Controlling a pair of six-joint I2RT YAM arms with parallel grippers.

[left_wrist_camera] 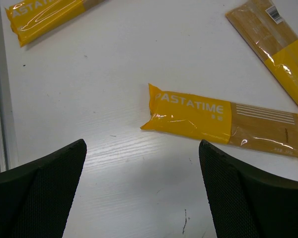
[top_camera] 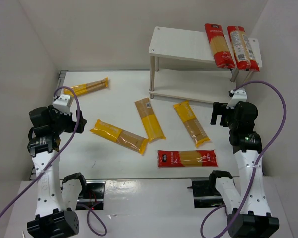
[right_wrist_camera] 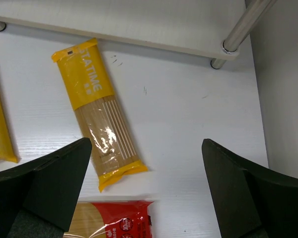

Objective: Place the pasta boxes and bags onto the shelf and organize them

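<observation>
Both arms' jaws stand open and empty; the slick yellow pack (right_wrist_camera: 100,116) could slip from a shallow pinch.

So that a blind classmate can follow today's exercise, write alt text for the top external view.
Two red spaghetti packs lie side by side on the top board of a white two-tier shelf; four yellow spaghetti packs and one red pack lie scattered on the table before it. The left gripper and right gripper hover above the table, holding nothing.
</observation>
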